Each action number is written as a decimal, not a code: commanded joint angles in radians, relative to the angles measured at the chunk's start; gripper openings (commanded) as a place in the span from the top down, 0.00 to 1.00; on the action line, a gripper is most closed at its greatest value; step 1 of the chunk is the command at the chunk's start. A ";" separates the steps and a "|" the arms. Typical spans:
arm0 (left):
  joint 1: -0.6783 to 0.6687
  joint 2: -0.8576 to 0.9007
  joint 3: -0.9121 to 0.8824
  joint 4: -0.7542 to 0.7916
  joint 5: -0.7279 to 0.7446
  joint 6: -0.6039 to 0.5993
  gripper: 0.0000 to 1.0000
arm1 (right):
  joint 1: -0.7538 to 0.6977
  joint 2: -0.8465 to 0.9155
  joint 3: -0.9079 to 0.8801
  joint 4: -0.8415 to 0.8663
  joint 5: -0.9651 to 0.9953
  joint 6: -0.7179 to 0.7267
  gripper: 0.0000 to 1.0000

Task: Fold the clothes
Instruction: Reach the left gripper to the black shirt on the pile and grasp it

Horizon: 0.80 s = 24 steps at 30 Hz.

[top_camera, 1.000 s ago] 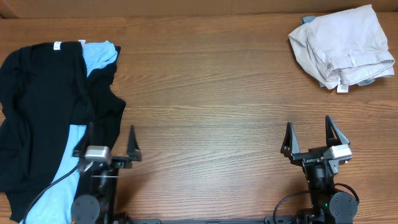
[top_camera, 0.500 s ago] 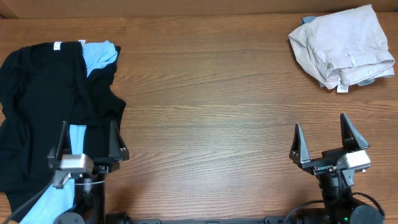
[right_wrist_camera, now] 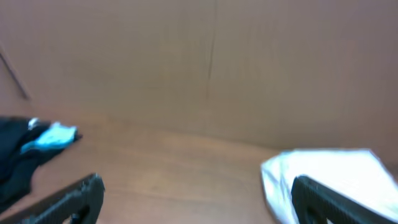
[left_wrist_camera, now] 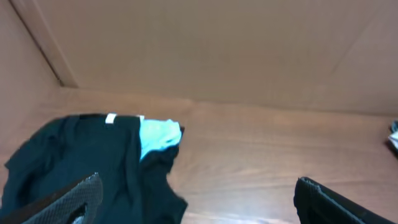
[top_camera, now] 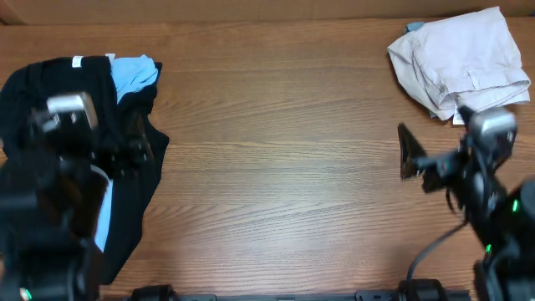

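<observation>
Well, nothing on the left is folded yet: the black shirt lies crumpled at the left edge of the tabletop, with the blue tee poking out from under it at the far side. My left gripper hangs above that heap, jaws wide and empty. My right gripper is just as wide and empty, near the pale garment at the far right. I judge this to be the reach-in; next I must pick a shirt edge and spread it flat.
</observation>
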 commanded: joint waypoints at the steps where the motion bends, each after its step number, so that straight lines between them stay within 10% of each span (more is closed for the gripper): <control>1: 0.012 0.202 0.238 -0.181 -0.009 0.052 0.00 | 0.006 0.203 0.235 -0.167 -0.006 -0.004 0.00; 24: 0.133 0.900 0.412 -0.279 -0.204 0.189 0.00 | 0.007 0.789 0.467 -0.455 -0.242 0.011 0.03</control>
